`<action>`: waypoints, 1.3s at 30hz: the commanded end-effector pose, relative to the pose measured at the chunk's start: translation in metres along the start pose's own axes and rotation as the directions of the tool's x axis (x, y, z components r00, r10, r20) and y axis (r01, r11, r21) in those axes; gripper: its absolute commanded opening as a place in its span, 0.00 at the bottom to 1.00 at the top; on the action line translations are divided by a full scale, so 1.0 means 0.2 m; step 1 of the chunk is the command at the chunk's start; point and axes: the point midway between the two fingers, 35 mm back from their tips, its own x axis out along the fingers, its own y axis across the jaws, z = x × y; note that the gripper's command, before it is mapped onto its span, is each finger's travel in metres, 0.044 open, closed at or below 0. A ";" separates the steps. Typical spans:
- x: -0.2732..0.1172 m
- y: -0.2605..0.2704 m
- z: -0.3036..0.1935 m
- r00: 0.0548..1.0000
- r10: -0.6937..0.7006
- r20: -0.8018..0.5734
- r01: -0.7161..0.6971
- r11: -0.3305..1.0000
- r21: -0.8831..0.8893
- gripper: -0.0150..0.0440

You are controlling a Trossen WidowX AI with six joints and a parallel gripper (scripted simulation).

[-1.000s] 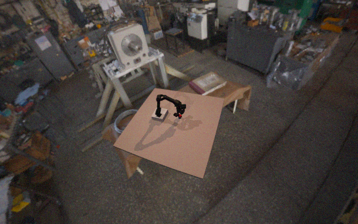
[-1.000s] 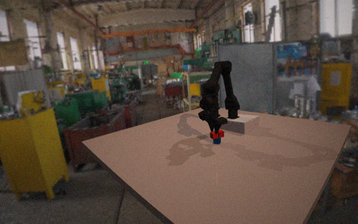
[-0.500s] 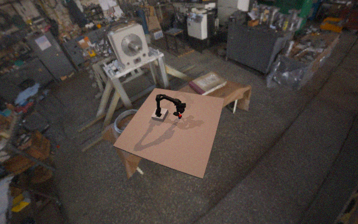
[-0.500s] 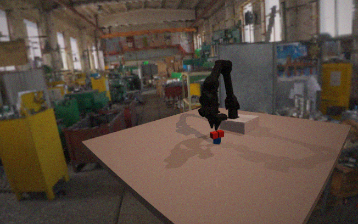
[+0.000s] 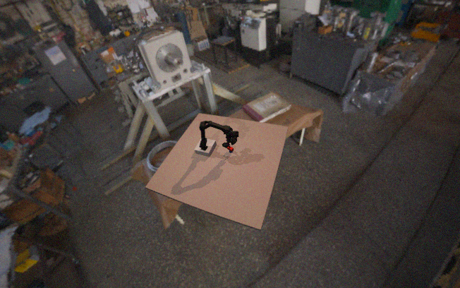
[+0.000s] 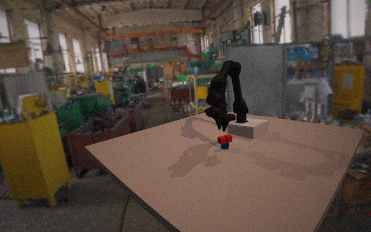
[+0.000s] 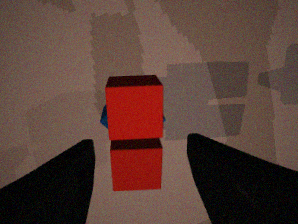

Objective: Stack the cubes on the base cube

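The blue base cube [image 6: 225, 146] [image 7: 104, 118] stands on the table. Two red cubes sit on top of it, side by side at opposite corners. In the exterior view they are a left red cube [image 6: 221, 140] and a right red cube [image 6: 229, 139]. The wrist view shows an upper red cube [image 7: 135, 112] and a lower red cube [image 7: 136, 167], with a thin dark strip between them. Both look level. Blue corners show on either side of the upper one. My gripper [image 6: 222, 129] [image 7: 141, 146] is open and empty, above the red cubes. The exact gap width cannot be told.
The table [image 5: 226, 198] [image 6: 256, 199] carries my arm's pale mounting block [image 5: 206, 152] [image 6: 242, 131], behind the cubes in the exterior view. The arm arches from that block over to the cubes. Its shadows fall across the table. Workshop furniture stands around the table.
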 end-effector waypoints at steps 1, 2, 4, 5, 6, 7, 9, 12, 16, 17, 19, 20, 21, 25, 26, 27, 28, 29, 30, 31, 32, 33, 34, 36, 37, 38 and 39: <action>-0.04 0.00 0.01 1.000 0.005 0.006 -0.005 1.000 0.006 0.60; -0.05 0.00 0.01 1.000 0.005 0.006 -0.005 1.000 0.006 0.60; -0.06 0.00 0.01 1.000 0.005 0.006 -0.005 1.000 0.006 0.60; -0.06 0.00 0.01 1.000 0.005 0.006 -0.005 1.000 0.006 0.60; -0.06 0.00 0.01 1.000 0.005 0.006 -0.005 1.000 0.006 0.60; -0.06 0.00 0.01 1.000 0.005 0.006 -0.005 1.000 0.006 0.60; -0.06 0.00 0.01 1.000 0.004 0.005 -0.004 1.000 0.005 0.65; -0.08 0.00 0.00 1.000 0.002 0.003 -0.002 1.000 0.000 0.78; -0.10 0.00 0.00 1.000 0.002 0.003 -0.002 1.000 0.000 0.93; -0.10 0.00 0.00 1.000 0.002 0.003 -0.002 1.000 0.000 0.93; -0.10 0.00 0.00 1.000 0.002 0.003 -0.002 1.000 0.000 0.93; -0.10 0.00 0.00 1.000 0.002 0.003 -0.002 1.000 0.000 0.93; -0.09 0.01 -0.01 1.000 0.001 -0.001 -0.001 1.000 -0.001 0.93; -0.10 0.21 -0.18 1.000 0.005 -0.004 -0.005 1.000 -0.001 0.93; -0.10 0.26 -0.23 1.000 0.006 -0.005 -0.006 1.000 -0.001 0.93; -0.10 0.32 -0.29 1.000 0.007 -0.006 -0.007 1.000 -0.001 0.93; -0.10 0.37 -0.35 1.000 0.008 -0.007 -0.008 1.000 -0.001 0.93; -0.10 0.41 -0.42 1.000 0.008 -0.008 -0.008 1.000 -0.001 0.93; -0.11 0.45 -0.47 1.000 0.009 -0.009 -0.009 1.000 -0.001 0.93; -0.11 0.47 -0.50 1.000 0.009 -0.010 -0.009 1.000 -0.001 0.93; -0.11 0.47 -0.51 1.000 0.009 -0.010 -0.009 1.000 -0.001 0.93; -0.11 0.47 -0.51 1.000 0.009 -0.010 -0.009 1.000 -0.001 0.93; -0.11 0.47 -0.51 1.000 0.009 -0.010 -0.009 1.000 -0.001 0.93; -0.11 0.47 -0.51 1.000 0.009 -0.010 -0.009 1.000 -0.001 0.93; -0.11 0.47 -0.51 1.000 0.009 -0.010 -0.009 1.000 -0.001 0.93; -0.11 0.47 -0.51 1.000 0.009 -0.010 -0.009 1.000 -0.001 0.93; -0.11 0.47 -0.51 1.000 0.009 -0.010 -0.009 1.000 -0.001 0.93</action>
